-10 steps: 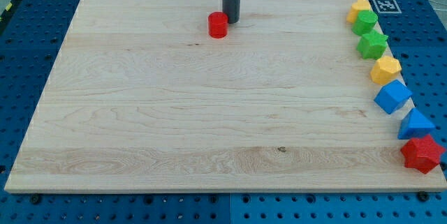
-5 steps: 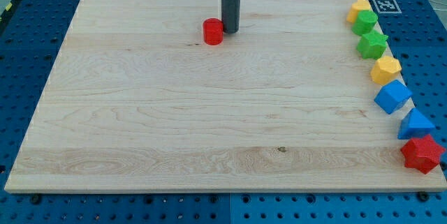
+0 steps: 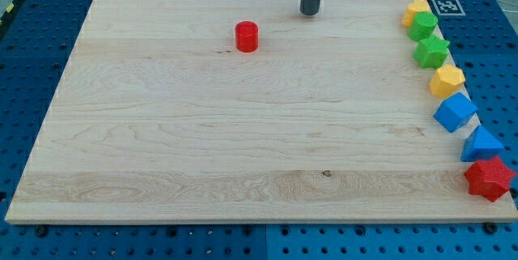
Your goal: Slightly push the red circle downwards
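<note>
Near the view's top edge, right of centre, the dark rod is seen standing upright, and its upper length is cut off by the frame, so the arm behind it cannot be made out. My tip (image 3: pixel 310 13) is set down on the wooden tabletop (image 3: pixel 202 147) close to its far edge. No jaws are carried by this end effector; it is a plain rod, touching no block.

The red circle (image 3: pixel 247 36) is found to the view's left of my tip and slightly lower, well apart from it, alone on the upper middle of the tabletop.

Seven further blocks are lined up along the view's right edge. From top to bottom these are counted as a yellow block (image 3: pixel 416 9), partly hidden behind a green block (image 3: pixel 422 26) whose shape is hard to tell, a green star (image 3: pixel 431 51), a yellow hexagon-like block (image 3: pixel 446 80), a blue cube-like block (image 3: pixel 455 112), a blue triangle-like block (image 3: pixel 483 144) and a red star (image 3: pixel 489 178). The lower ones overhang the tabletop's edge onto the blue perforated base (image 3: pixel 32 66). By colour, two red, two green, two yellow and two blue blocks are counted.
</note>
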Tool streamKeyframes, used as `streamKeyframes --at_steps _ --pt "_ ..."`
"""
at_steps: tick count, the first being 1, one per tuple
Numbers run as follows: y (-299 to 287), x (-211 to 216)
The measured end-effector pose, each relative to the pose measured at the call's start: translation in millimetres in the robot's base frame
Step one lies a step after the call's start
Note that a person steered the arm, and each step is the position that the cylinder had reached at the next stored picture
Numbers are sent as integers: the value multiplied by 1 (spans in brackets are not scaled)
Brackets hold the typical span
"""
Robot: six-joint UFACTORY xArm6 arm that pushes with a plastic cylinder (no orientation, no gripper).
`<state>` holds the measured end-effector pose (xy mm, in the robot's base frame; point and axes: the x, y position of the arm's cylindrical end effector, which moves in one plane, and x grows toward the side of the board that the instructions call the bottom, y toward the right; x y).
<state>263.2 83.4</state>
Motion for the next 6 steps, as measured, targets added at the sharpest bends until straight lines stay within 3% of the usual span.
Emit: streamKeyframes --at_steps 2,6 --pt "2 -4" --pt "135 -8"
